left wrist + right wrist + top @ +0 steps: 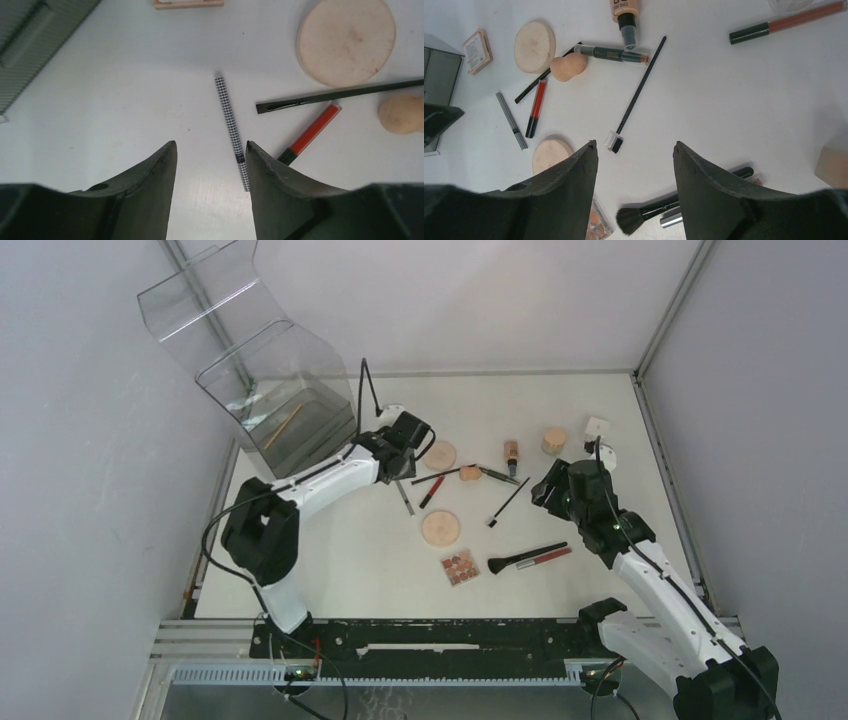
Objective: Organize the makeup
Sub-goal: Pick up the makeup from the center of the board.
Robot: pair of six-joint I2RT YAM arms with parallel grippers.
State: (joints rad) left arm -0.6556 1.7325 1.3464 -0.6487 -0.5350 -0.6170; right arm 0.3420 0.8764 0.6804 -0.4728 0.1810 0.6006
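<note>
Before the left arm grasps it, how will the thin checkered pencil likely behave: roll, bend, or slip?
The checkered pencil looks straight and rigid, so it probably will not bend. Slim and seemingly round, lying flat on the smooth table, it may roll when nudged. Being so thin, it could slip from the left fingers.

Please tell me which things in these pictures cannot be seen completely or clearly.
Left wrist view: the red lip pencil, its black tip behind a finger of the left gripper.
Left wrist view: the tan square palette, cut off by the top edge.
Right wrist view: the black fluffy brush, its handle partly behind a finger of the right gripper.
Top external view: the thin tan stick inside the clear acrylic organizer, too small to identify.
</note>
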